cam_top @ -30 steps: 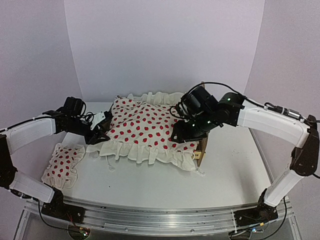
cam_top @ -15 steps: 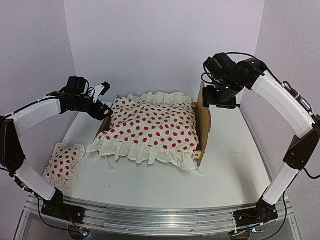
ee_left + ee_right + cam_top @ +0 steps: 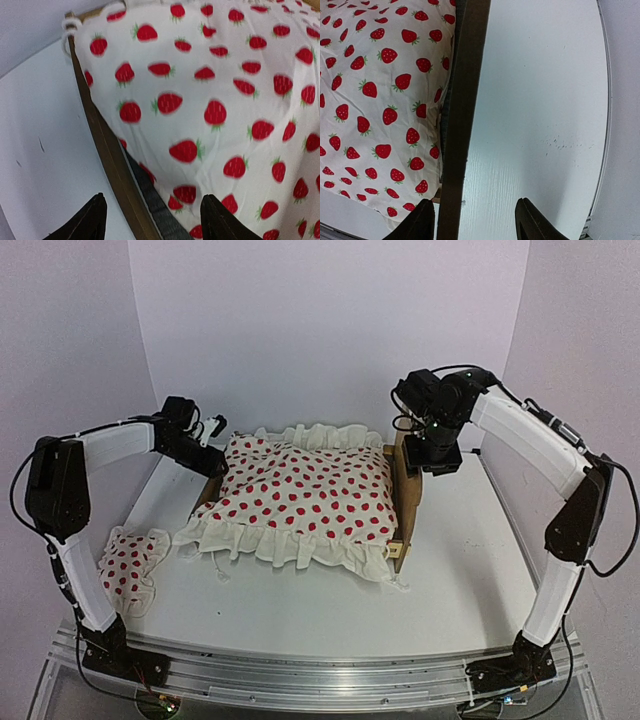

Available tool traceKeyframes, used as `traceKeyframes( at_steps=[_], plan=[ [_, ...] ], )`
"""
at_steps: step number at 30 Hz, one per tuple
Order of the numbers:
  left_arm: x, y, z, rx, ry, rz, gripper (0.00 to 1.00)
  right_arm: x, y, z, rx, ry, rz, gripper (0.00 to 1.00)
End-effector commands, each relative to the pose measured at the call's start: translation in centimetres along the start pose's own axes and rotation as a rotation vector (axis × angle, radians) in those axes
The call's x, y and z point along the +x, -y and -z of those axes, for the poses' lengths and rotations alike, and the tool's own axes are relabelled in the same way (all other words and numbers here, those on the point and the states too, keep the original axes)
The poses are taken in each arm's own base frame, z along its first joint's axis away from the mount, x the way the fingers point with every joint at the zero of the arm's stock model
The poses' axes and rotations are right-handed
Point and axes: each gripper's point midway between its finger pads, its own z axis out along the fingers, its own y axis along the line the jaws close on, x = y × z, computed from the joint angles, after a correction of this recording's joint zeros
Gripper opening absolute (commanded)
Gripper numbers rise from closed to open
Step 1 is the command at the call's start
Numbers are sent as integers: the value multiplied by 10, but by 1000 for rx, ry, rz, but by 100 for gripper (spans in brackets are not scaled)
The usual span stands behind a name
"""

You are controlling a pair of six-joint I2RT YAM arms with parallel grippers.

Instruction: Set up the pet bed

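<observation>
On the table [image 3: 470,560], the pet bed [image 3: 405,490] sits centre, headboard to the robot's right, under a strawberry-print cloth [image 3: 300,495] whose ruffle spills over the near side. Left gripper [image 3: 213,440] hangs at the foot end and right gripper [image 3: 432,462] above the headboard, both w/ jaws apart and empty. Likely best: close the right gripper on the headboard and the left at the foot end. Vs. 1 s ago: both claws were down at the cloth, now off it.
</observation>
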Motion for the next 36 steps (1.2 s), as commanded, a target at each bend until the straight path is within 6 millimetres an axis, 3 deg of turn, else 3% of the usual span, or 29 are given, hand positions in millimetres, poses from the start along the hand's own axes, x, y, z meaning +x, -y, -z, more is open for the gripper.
traceKeyframes(
  at_steps=[1,4,9,12,15,16,20,24,26,27,29,32,36],
  plan=[
    [-50,-1,-10,10,101,-42,63,6,5,-8,-26,-55,63,51],
    [-47,4,-28,28,70,-43,62,2,4,-12,-51,-65,79,45],
    [-39,31,-50,69,37,-104,61,-5,10,-17,-58,-66,99,36],
    [-39,39,-63,70,28,-139,43,-7,16,-18,-61,-70,105,31],
    [-48,27,-68,10,30,-148,6,-6,23,-20,-61,-79,118,27],
    [-52,18,-67,-27,33,-158,1,-5,25,-22,-61,-86,129,27],
    [-84,-21,-54,-165,114,-194,0,0,31,-26,-63,-106,172,27],
    [-100,-34,-52,-202,145,-245,0,-1,39,-29,-58,-113,166,27],
    [-96,-30,-55,-181,136,-256,4,-2,41,-29,-56,-111,157,27],
    [-92,-26,-56,-157,126,-257,12,-3,40,-30,-64,-110,154,27],
    [-82,-15,-56,-96,101,-256,38,-3,36,-30,-85,-109,141,27],
    [-69,-4,-45,-50,97,-257,59,-3,35,-30,-93,-100,117,28],
    [-60,7,-27,-8,96,-255,65,-5,39,-29,-73,-75,109,30]
  ],
)
